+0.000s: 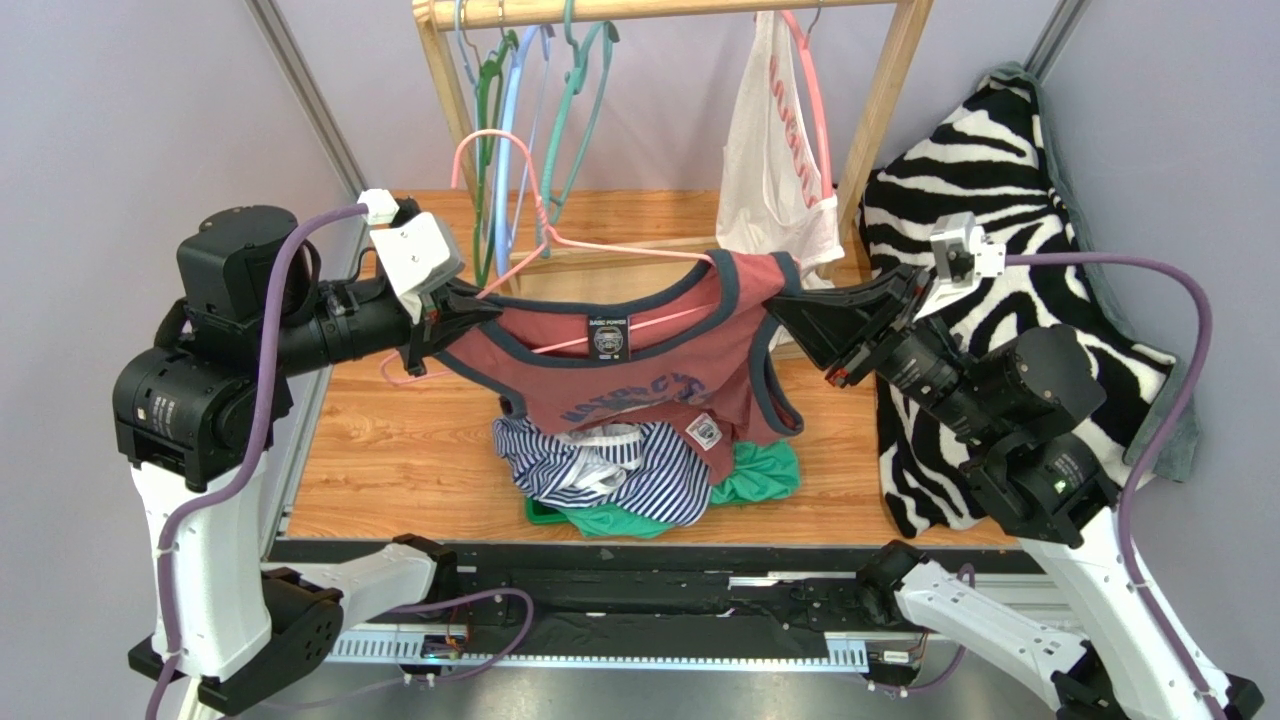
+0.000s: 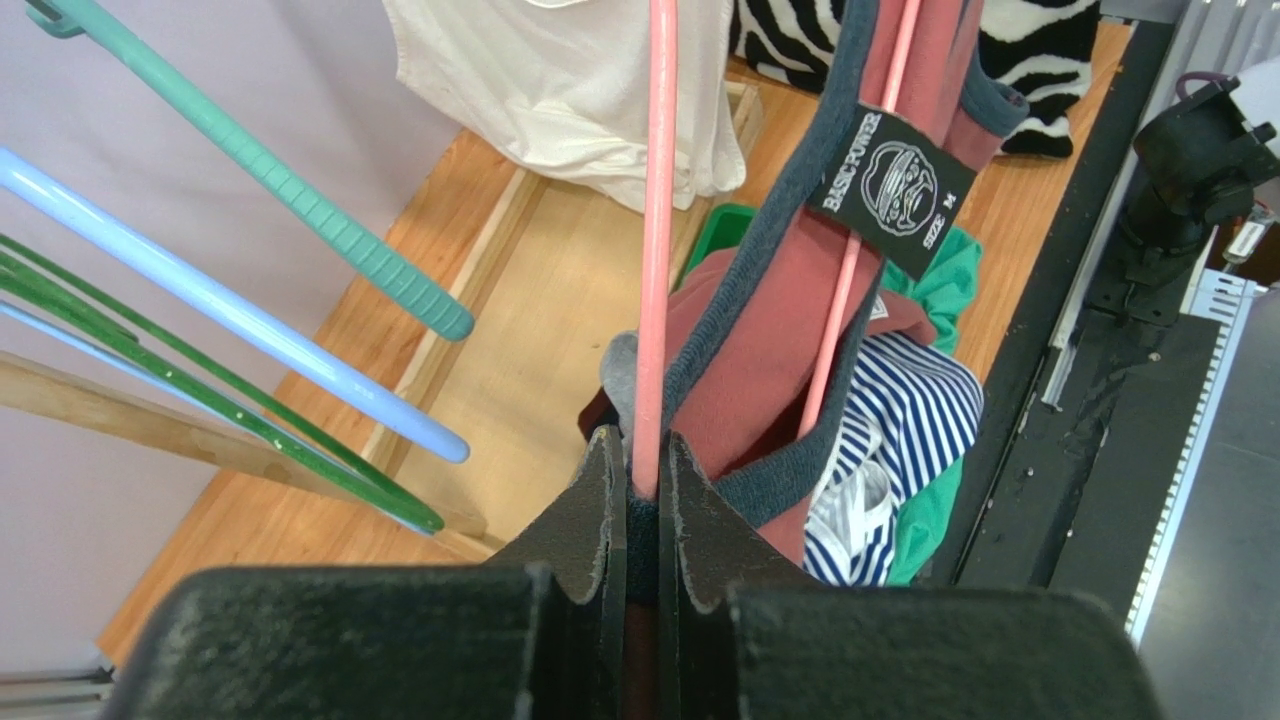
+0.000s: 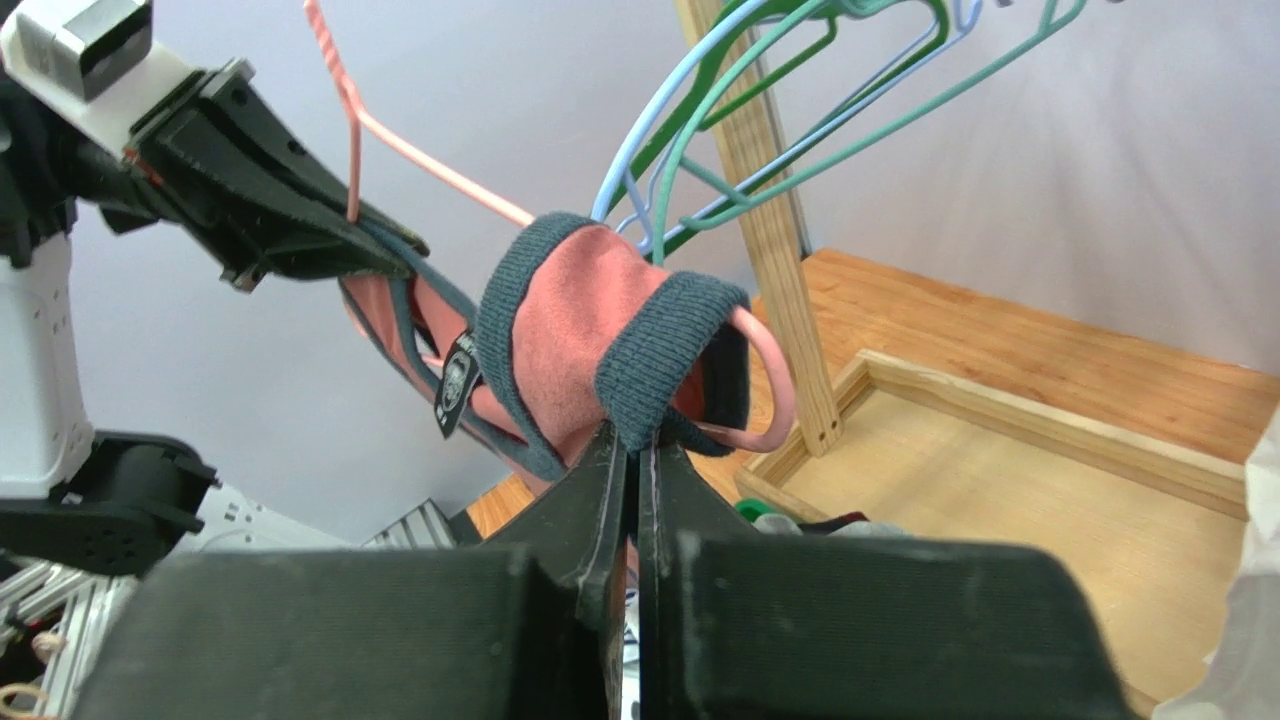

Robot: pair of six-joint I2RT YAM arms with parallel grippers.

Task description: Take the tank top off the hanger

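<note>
A red tank top (image 1: 631, 368) with dark grey trim hangs on a pink hanger (image 1: 594, 248), held in the air between both arms. My left gripper (image 1: 440, 312) is shut on the hanger's left end together with the strap; in the left wrist view the pink hanger (image 2: 655, 255) runs out from between the closed jaws of the left gripper (image 2: 643, 468), with the tank top (image 2: 781, 315) beside it. My right gripper (image 1: 778, 311) is shut on the tank top's right strap (image 3: 661, 360), which still wraps the hanger's rounded end (image 3: 774, 398); in its wrist view the right gripper (image 3: 633, 443) pinches the grey trim.
A pile of striped and green clothes (image 1: 631, 473) lies on the wooden table (image 1: 391, 450) below the tank top. A wooden rack (image 1: 887, 105) behind holds green and blue hangers (image 1: 519, 105) and a white garment (image 1: 774, 150). A zebra-print cloth (image 1: 992, 225) lies at right.
</note>
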